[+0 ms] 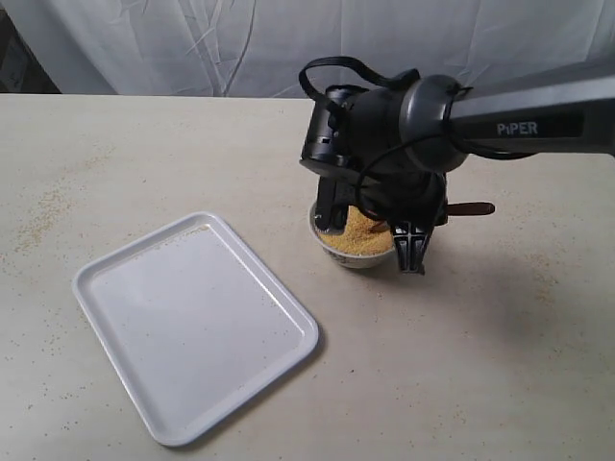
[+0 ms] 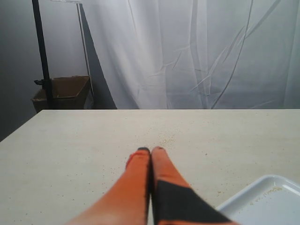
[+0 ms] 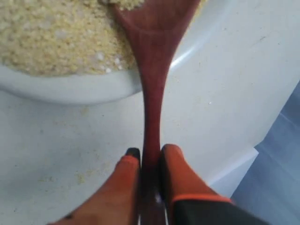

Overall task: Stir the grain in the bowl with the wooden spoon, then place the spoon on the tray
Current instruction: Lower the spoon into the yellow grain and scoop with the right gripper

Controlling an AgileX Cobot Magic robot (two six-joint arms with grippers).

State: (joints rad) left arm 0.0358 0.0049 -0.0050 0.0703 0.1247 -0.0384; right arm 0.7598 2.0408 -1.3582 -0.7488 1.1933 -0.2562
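I am looking at a pale, speckled beige stone-look tabletop [image 1: 480, 365] that is filling most of the room in front of me, with a creased white cloth curtain [image 1: 192, 48] hanging behind its far edge. Loose yellow specks [image 1: 43, 211] are lying scattered on the surface toward its left end. Off the table's far corner, the left wrist view is showing a brown cardboard box [image 2: 65, 91] standing on the floor beside a thin black upright pole [image 2: 41, 56] against a grey wall.

The small round white ceramic bowl [image 1: 351, 257] is sitting near the middle of the table, just beside the far right corner of the large flat white rectangular tray [image 1: 192, 327], not touching it. Fine golden-yellow grain [image 1: 360, 230] is heaping up to its rim.

The dark grey right arm [image 1: 519, 120] is reaching in over the bowl. The right gripper [image 3: 151, 152] is pinching the slim handle of the dark reddish-brown glossy wooden spoon [image 3: 152, 70] between its orange fingers [image 3: 124, 173]; the spoon's oval end is lying in the grain, and the handle's tip is poking out to the right past the wrist.

The left gripper [image 2: 151, 150] is hovering high over bare table near a tray corner, its orange tips pressed together with nothing between them.
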